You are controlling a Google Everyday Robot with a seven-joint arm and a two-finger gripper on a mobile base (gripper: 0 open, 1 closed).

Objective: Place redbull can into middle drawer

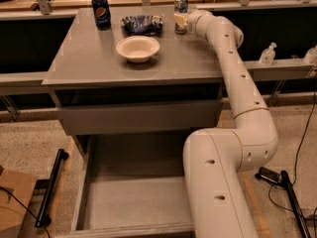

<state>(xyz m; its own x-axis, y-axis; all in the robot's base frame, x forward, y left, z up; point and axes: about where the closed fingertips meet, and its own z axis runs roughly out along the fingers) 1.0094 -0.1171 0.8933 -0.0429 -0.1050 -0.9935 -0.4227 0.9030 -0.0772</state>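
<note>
The redbull can (pixel 181 5), slim and silver-and-blue, stands upright at the back right of the grey cabinet top (pixel 89 58). My gripper (pixel 179 22) is at the can's lower half, reaching in from the right. The middle drawer (pixel 130 202) is pulled wide open below, near the front. Its flat grey floor is bare, and my arm's base hides its right part.
A dark blue Pepsi can (pixel 101 12) stands at the back left. A blue chip bag (pixel 142 24) and a white bowl (pixel 137 48) lie left of the redbull can. The upper drawer front (pixel 138 116) is closed. A black rod (pixel 51 188) and a cardboard box (pixel 13 197) are on the floor at left.
</note>
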